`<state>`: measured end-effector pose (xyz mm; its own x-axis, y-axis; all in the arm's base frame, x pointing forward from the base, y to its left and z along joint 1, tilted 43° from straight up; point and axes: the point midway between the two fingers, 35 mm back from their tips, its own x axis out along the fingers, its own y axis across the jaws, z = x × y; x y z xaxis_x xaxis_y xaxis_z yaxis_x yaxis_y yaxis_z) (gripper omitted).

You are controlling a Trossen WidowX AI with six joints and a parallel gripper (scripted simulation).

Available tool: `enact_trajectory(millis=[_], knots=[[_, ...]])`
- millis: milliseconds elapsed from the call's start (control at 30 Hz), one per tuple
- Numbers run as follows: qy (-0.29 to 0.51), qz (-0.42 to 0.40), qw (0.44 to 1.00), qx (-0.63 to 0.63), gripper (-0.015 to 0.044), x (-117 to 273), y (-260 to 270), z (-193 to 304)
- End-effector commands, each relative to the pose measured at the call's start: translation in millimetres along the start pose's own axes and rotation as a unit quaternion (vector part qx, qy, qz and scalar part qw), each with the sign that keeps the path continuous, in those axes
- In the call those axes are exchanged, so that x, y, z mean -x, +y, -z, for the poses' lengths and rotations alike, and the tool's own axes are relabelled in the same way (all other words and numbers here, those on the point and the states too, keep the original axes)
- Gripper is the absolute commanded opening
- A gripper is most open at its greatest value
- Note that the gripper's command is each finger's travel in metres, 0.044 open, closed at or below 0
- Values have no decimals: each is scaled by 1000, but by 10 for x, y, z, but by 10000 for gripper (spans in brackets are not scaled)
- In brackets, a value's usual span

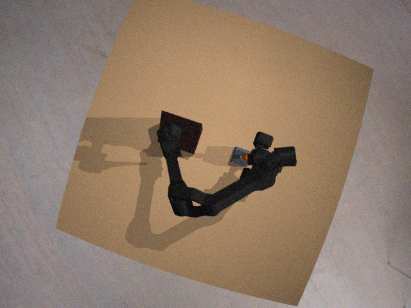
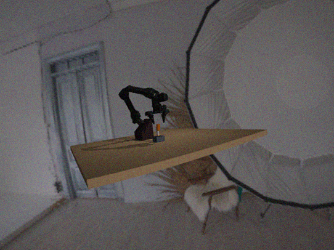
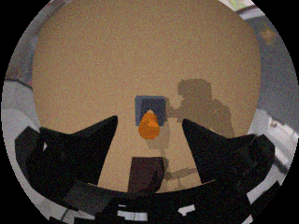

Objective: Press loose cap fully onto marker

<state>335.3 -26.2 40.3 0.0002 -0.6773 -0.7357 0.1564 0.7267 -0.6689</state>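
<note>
The orange cap [image 1: 244, 156] [image 2: 158, 127] [image 3: 149, 129] sits upright on top of the marker. The marker's white barrel [image 2: 158, 133] shows below the cap in the exterior view and stands in the grey-blue holder block [image 1: 236, 162] [image 2: 158, 139] [image 3: 139, 112]. The frames do not show whether the cap is fully seated. My gripper [image 2: 158, 122] [image 3: 151, 121] is open and empty. Its fingertips are spread wide to either side, just above the cap's top in the exterior view, and do not touch it. In the top view the arm hides the fingers.
The dark red-brown base block [image 1: 191, 135] [image 2: 143, 131] [image 3: 146, 170] of the arm stands behind the holder. The tan table [image 1: 232, 83] [image 2: 127, 161] [image 3: 145, 51] carries shadows of the arm. Its edges lie well away from the holder in the top view.
</note>
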Motion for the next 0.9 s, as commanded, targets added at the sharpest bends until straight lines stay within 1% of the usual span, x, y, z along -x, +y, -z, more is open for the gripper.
enact_trajectory(millis=[0,67,433,867], knots=[[31,-2,999,16,335,188,16,92],[41,-1,999,22,282,264,13,123],[41,-1,999,22,0,264,13,123],[41,-1,999,22,0,214,13,127]])
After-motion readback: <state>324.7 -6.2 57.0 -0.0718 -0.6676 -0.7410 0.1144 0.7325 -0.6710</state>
